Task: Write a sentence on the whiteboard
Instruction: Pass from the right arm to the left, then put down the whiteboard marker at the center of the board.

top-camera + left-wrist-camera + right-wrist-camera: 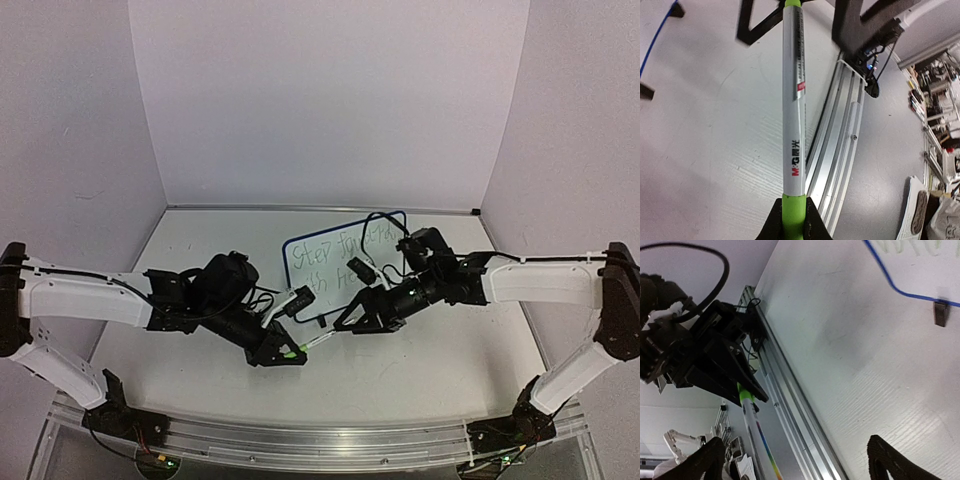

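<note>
One marker [794, 100] sits pinched in the left fingers [772, 225]; the right fingers [710, 460] spread wide near one whiteboard [300, 270].

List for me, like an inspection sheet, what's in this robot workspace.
Surface: white table.
Job's things: whiteboard propped mid-table; sentence on it in two lines; marker with green ends.
Clutter: nothing seen.
Claws: left claw shut on the marker; right claw open around its far end.
Cables: black cable looping over the board's top.
Surroundings: plain walls; metal rail at the near edge.
</note>
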`<action>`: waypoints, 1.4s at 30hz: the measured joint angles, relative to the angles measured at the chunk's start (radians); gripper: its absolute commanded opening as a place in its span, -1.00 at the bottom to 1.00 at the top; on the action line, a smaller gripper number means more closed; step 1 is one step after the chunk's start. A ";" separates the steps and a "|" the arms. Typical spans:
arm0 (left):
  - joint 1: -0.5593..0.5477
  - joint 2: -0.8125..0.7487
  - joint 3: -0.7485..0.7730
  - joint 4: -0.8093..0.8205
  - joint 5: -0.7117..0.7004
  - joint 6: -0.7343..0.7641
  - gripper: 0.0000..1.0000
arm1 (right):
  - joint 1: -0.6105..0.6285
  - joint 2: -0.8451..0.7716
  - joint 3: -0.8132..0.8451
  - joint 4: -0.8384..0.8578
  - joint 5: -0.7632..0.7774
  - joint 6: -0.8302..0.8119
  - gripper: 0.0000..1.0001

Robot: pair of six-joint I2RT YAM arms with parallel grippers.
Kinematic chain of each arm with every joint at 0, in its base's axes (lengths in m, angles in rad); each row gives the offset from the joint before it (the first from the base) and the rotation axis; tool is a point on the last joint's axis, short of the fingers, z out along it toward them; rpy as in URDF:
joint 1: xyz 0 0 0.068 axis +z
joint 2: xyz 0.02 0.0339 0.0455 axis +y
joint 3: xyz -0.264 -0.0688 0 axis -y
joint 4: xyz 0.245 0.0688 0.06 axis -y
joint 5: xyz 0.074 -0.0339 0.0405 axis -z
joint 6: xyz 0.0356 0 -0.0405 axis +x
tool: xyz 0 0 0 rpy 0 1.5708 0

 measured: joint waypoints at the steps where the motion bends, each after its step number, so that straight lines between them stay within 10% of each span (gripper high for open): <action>1: 0.006 -0.027 -0.020 -0.015 -0.020 -0.013 -1.00 | -0.017 -0.019 -0.015 0.001 0.026 0.003 0.97; 13: 0.341 -0.227 -0.185 -0.238 -0.229 -0.198 -1.00 | -0.304 -0.225 -0.150 -0.051 0.319 0.012 0.97; 29: 0.551 0.126 0.012 -0.232 -0.386 -0.150 -0.79 | -0.470 -0.327 -0.161 -0.139 0.642 -0.006 0.97; 42: 0.578 0.218 0.047 -0.149 -0.426 -0.157 0.56 | -0.504 -0.327 -0.167 -0.158 0.715 -0.028 0.97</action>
